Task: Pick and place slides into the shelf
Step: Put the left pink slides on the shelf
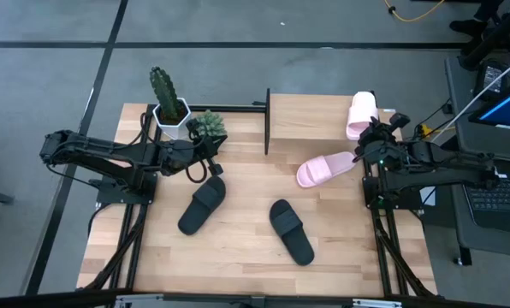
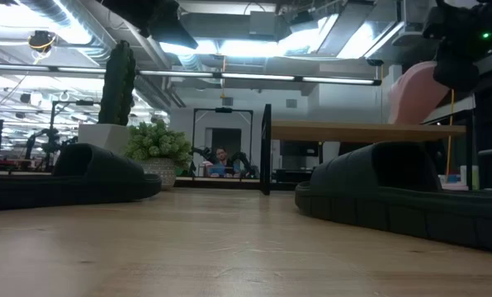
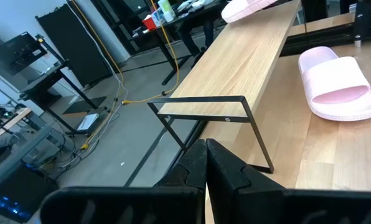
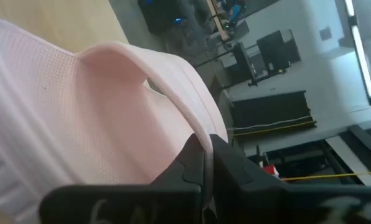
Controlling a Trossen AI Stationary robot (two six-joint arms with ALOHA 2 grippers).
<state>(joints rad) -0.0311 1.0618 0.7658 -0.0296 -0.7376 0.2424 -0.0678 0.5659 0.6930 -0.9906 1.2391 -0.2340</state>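
Note:
The shelf stands at the table's far edge. One pale pink slide is at the shelf's right end, tilted up in the low view. My right gripper is shut on it. The other pink slide lies sole-down on the table in front of the shelf. Two black slides lie on the table nearer the front. My left gripper is shut and empty, just beyond the left black slide's far end. My right gripper pinches a thin pink rim of the slide beside the strap's arch between its two fingers. It comes from the table's right side. The slide stands tilted, its upper end raised above the shelf board and its lower end down at the board.
A cactus in a white pot and a small green plant stand at the far left, close to my left arm. The shelf's black end frame stands ahead of my left gripper. Open tabletop lies between the black slides and the near edge.

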